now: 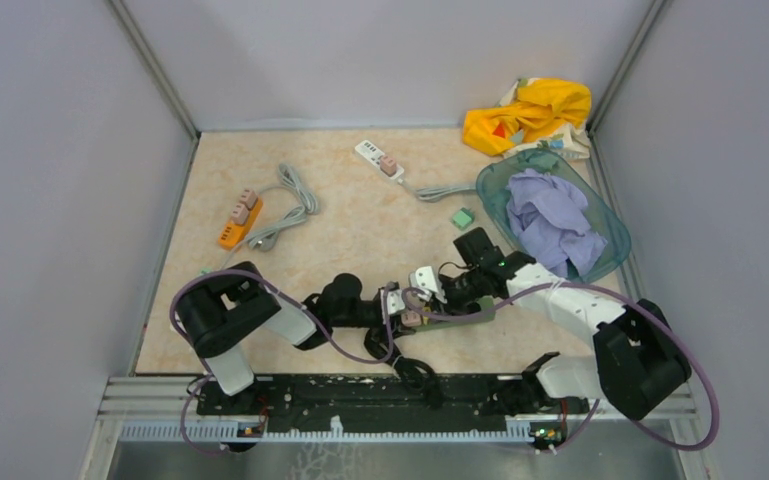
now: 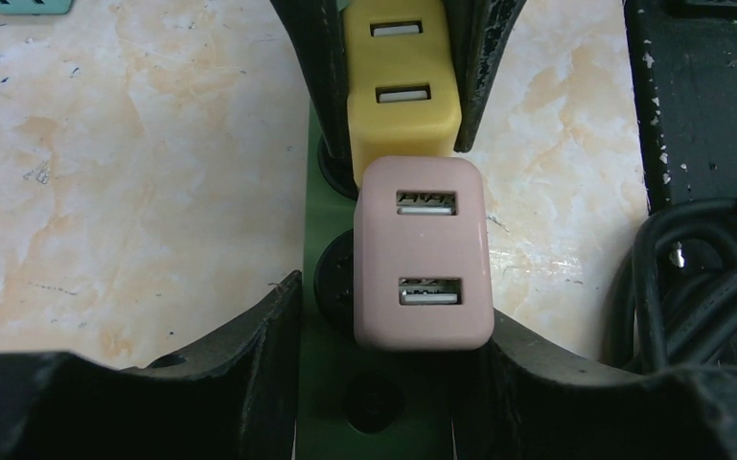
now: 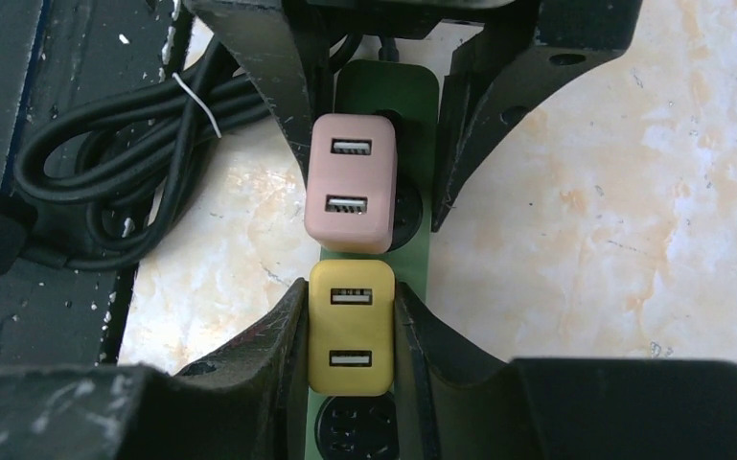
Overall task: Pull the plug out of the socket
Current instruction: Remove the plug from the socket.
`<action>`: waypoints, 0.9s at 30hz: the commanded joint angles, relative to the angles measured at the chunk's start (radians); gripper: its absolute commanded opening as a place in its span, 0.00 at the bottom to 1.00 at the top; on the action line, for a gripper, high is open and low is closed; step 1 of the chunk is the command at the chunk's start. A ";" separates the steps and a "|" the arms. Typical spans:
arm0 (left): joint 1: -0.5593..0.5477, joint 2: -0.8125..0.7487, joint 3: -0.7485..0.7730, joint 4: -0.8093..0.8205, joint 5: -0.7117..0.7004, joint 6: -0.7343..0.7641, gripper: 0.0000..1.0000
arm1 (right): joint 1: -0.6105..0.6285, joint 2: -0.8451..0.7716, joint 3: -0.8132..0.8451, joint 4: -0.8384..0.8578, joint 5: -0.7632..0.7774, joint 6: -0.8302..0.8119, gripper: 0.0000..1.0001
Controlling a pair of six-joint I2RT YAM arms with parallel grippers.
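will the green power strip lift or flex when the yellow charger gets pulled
Likely rigid: the green plastic power strip looks moulded. Slim, so probably light; it may lift with the yellow two-port charger in the right hand unless braced.

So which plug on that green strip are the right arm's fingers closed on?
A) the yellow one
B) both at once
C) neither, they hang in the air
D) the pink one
A: in the right wrist view the right gripper is shut on the yellow plug, one finger pressed to each side, while the pink plug sits just beyond its tips.
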 commanded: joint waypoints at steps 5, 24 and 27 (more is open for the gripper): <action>0.009 0.028 0.004 -0.128 0.010 -0.028 0.01 | 0.024 -0.015 0.071 0.194 -0.034 0.213 0.00; 0.010 -0.019 -0.004 -0.160 0.007 -0.046 0.01 | -0.015 -0.045 0.100 -0.135 -0.240 -0.129 0.00; 0.009 -0.021 0.013 -0.180 0.007 -0.046 0.01 | 0.039 -0.028 0.089 0.035 -0.151 0.047 0.00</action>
